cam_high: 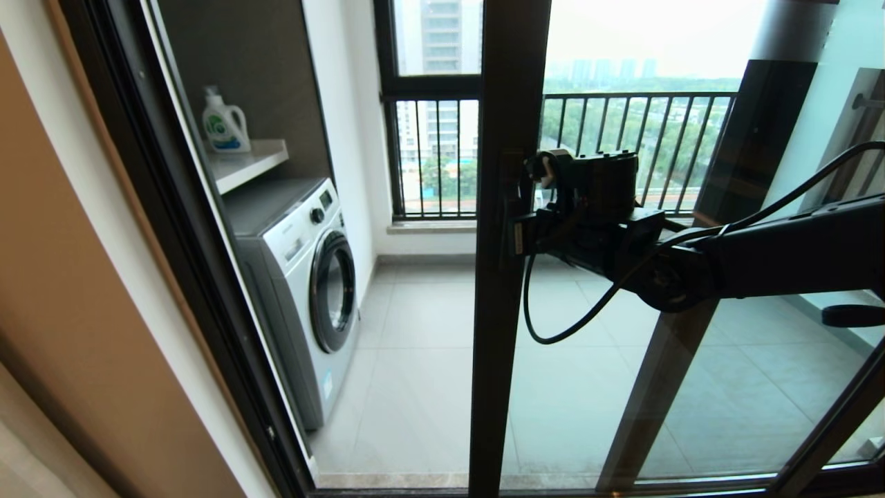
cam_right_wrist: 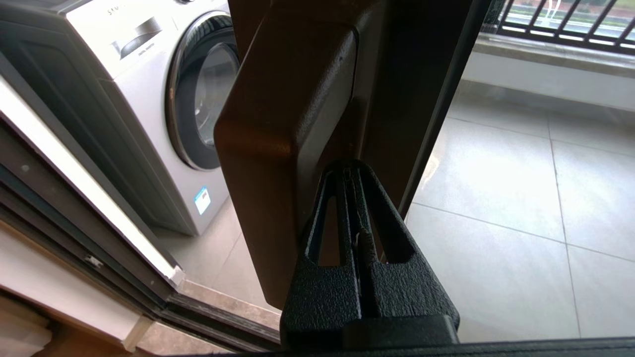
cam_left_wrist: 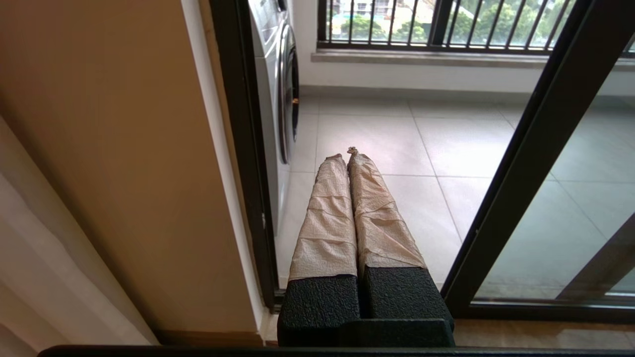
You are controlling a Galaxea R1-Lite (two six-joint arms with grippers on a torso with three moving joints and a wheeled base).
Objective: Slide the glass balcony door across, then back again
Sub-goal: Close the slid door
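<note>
The right claw (cam_right_wrist: 349, 173) has its two black fingers pressed together with nothing between them, and their tips sit tucked behind the brown bar handle (cam_right_wrist: 283, 148) of the door (cam_high: 508, 277), against the door's upright frame. In the head view the same claw (cam_high: 520, 232) meets that frame at about mid-height, with the right arm (cam_high: 760, 256) reaching in from the right and a black cable (cam_high: 553, 325) looping down below the wrist.

The door stands partly slid across: its handle-side upright is at the claw, its glass stretches away to the right behind the arm, and an open gap lies to the left of the claw. Through that gap, well to the claw's left, a white washer (cam_high: 311, 283) stands on the tiled balcony floor (cam_high: 422, 360). Above it a shelf (cam_high: 249, 162) carries a white bottle (cam_high: 225, 124). Beyond the claw, black railing bars (cam_high: 622, 138) cross the outer window.

The left claw (cam_left_wrist: 347, 153) hangs low near the doorway's left edge, its tape-wrapped fingers (cam_left_wrist: 327, 223) closed on each other and empty, pointing level towards the balcony beside the washer (cam_left_wrist: 280, 74).
</note>
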